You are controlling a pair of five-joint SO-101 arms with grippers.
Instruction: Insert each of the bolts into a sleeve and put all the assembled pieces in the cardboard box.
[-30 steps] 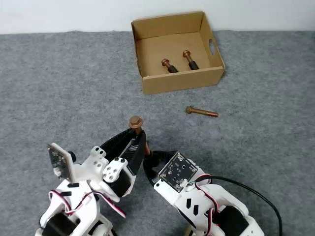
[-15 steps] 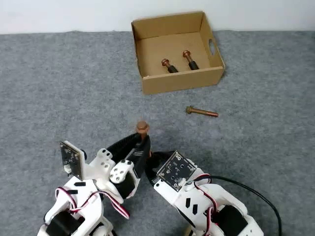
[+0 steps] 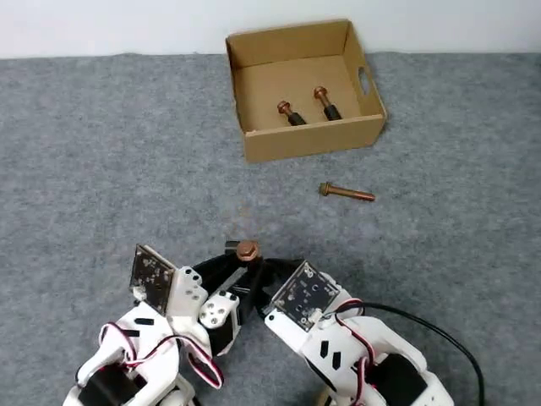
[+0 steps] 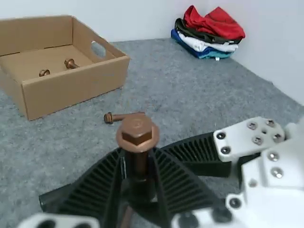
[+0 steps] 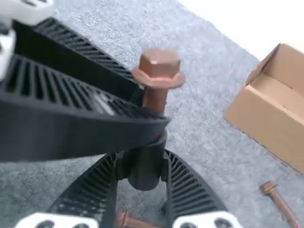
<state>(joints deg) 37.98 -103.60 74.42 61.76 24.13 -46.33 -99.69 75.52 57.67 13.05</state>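
A copper bolt [image 4: 137, 137] is standing head-up above the grey carpet [image 3: 118, 169], in front of the 2 arms and well apart from the box [image 3: 313, 140], as the left gripper [image 4: 137, 166] is clamping its shank just below the hex head. Directly underneath, the right gripper [image 5: 141, 167] is pinching a black sleeve [image 5: 141, 175] upright, its mouth facing the shank. The left gripper's lower finger is hiding the join, so how deep the bolt is sitting cannot be told. By the look of it, the insertion is under way rather than finished. Doing it well is likely coming down to keeping shank and sleeve on 1 axis, pressing straight down with no sideways lean, and letting only 1 gripper give way once the head is meeting the sleeve's rim. Opening the left one too soon is risking a tipped bolt. Farther out, 2 assembled pieces [image 3: 292, 112] are lying side by side on the box floor, and 1 loose bolt [image 3: 347, 192] is lying on its side on the carpet between the arms and the box, waiting for a sleeve. A heap of folded clothes [image 4: 209, 26] is sitting against the far wall.
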